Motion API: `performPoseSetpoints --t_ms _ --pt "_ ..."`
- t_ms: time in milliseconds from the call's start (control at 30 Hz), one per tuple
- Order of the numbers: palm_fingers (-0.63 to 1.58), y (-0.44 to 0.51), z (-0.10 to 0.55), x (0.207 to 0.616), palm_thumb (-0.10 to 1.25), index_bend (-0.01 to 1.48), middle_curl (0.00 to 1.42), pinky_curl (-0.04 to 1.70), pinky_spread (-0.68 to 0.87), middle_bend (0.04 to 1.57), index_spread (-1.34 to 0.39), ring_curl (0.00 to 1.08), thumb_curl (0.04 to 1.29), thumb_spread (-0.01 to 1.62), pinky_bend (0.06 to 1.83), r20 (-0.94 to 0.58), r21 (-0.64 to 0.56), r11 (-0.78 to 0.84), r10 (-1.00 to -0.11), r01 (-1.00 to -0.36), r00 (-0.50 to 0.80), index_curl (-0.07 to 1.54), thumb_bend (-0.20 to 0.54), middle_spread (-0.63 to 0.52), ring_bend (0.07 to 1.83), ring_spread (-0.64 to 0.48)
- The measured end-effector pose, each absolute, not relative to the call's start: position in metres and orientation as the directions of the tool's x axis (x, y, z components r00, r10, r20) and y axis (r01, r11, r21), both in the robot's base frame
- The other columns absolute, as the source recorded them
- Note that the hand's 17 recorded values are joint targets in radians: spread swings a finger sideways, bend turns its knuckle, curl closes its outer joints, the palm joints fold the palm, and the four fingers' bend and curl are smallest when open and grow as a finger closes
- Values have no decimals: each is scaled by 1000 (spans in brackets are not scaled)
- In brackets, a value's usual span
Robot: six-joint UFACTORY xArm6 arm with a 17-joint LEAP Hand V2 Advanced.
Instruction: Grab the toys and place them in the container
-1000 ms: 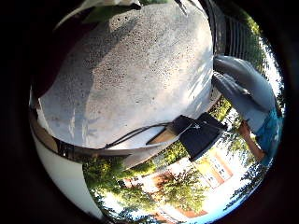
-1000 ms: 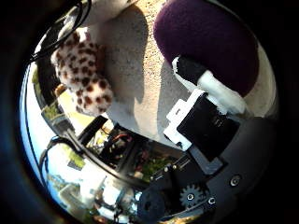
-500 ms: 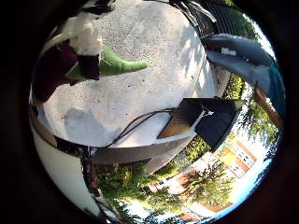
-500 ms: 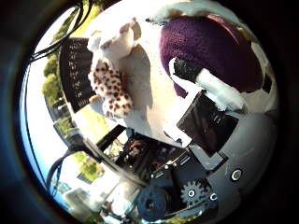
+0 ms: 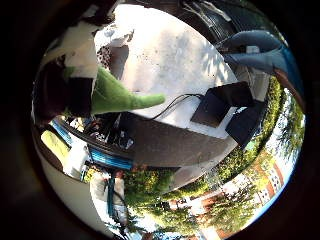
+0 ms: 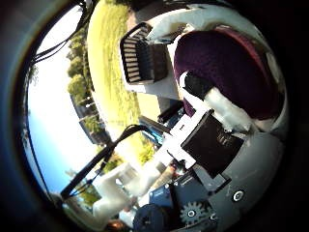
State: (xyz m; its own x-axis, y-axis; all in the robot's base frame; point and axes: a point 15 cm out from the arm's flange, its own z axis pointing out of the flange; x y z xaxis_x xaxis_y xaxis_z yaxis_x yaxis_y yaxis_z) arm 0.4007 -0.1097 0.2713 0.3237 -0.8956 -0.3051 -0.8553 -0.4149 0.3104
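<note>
On the thumb side we see our hand [image 6: 212, 145] with a finger [image 6: 217, 104] curled against a purple plush toy [image 6: 227, 72], gripping it close to the palm. Only the little finger side shows the toy's green limb [image 5: 117, 95] over the grey table [image 5: 170, 55].

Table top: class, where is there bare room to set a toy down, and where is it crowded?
Bare: the wide pale stretch of the table between the green toy and the black boxes. Crowded: the edge by those boxes, and the spot under the hand, which is pressed against a purple toy.
</note>
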Motion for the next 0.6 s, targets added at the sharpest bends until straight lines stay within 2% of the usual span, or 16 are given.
performPoseSetpoints --t_ms 167,300,467,600 --pt "764 8 327 390 1017 869 1192 948 138 1187 -1102 925 706 1167 1525 -351 181 -570 -799 -802 488 402 -12 -305 1464 -153" --pt "740 98 341 384 1016 871 1201 962 131 1205 -1111 924 721 1165 1539 -378 127 -621 -751 -774 541 464 -13 -301 1486 -153" --pt "712 199 307 411 1007 860 1206 976 124 1229 -1122 920 733 1165 1557 -352 67 -645 -729 -762 587 559 -16 -296 1514 -151" --pt "690 260 257 450 958 846 1207 983 121 1246 -1129 916 728 1169 1565 -318 35 -622 -749 -782 581 632 -29 -292 1534 -150"
